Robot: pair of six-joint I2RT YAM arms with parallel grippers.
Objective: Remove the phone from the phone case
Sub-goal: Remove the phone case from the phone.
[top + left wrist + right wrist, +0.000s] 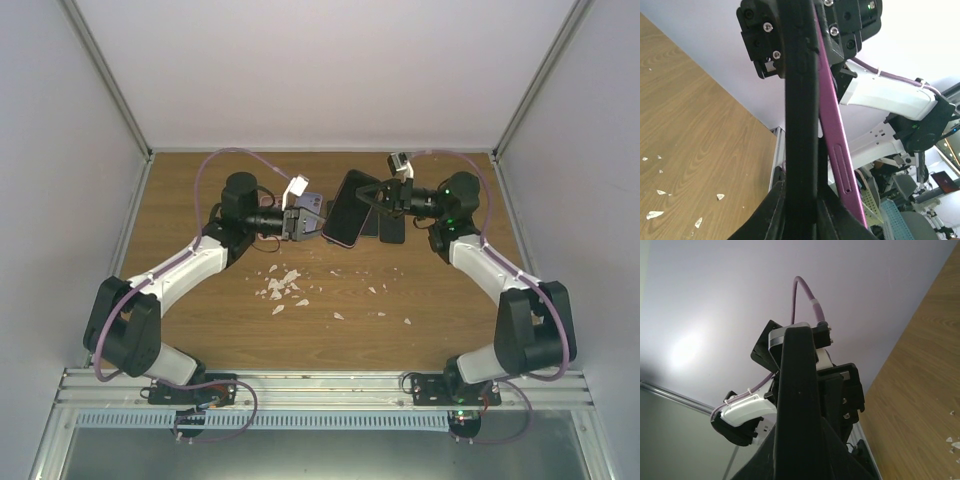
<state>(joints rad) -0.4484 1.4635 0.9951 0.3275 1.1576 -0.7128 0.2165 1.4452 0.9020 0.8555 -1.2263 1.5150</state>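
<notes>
The black phone case (357,185) is held in the air over the table's middle, between both grippers. My left gripper (322,215) is shut on its near end: in the left wrist view the case (801,115) runs edge-on between the jaws (801,185), both fingers touching it. The purple-rimmed phone (832,125) leans away from the case on the right, its lower end apart from it. From above the phone (343,222) shows its dark face. My right gripper (385,195) is shut on the case's other end (797,390), at the jaws (797,425).
White crumbs (285,285) are scattered on the wooden table (200,330) in front of the grippers. A dark flat shape (392,228) lies on the table under the right gripper. Pale walls close in the table on three sides.
</notes>
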